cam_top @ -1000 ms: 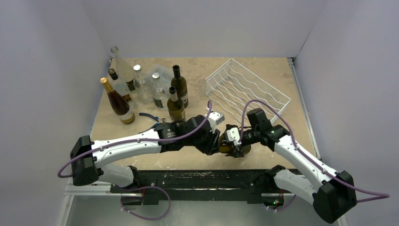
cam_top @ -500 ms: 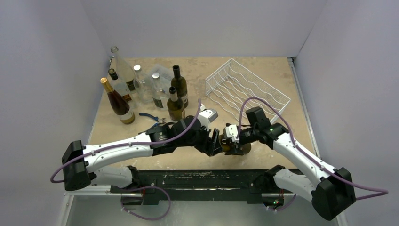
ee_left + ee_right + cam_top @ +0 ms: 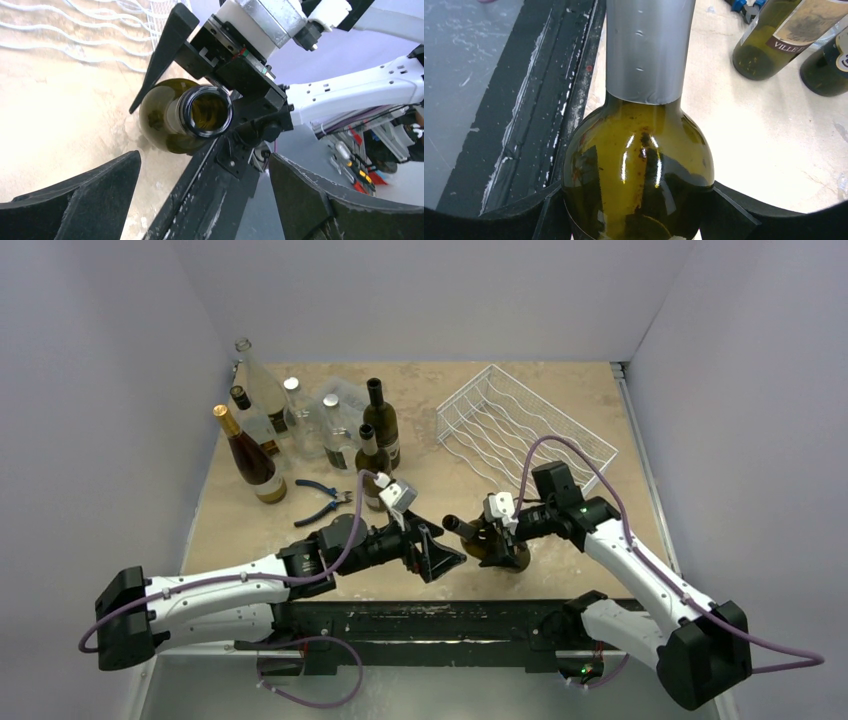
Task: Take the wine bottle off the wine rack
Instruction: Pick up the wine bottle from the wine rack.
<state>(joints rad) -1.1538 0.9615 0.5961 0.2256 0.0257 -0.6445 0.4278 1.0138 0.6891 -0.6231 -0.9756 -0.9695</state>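
Olive-green glass fills our right wrist view: the wine bottle is clamped by its body between the right gripper's fingers. It sits tilted near the front edge of the table, with its open mouth pointing left. Our left gripper sits just off that mouth, fingers spread wide and touching nothing. We see the white wire wine rack well apart at the back right, with a cluster of other bottles and blue-handled pliers over on the left.
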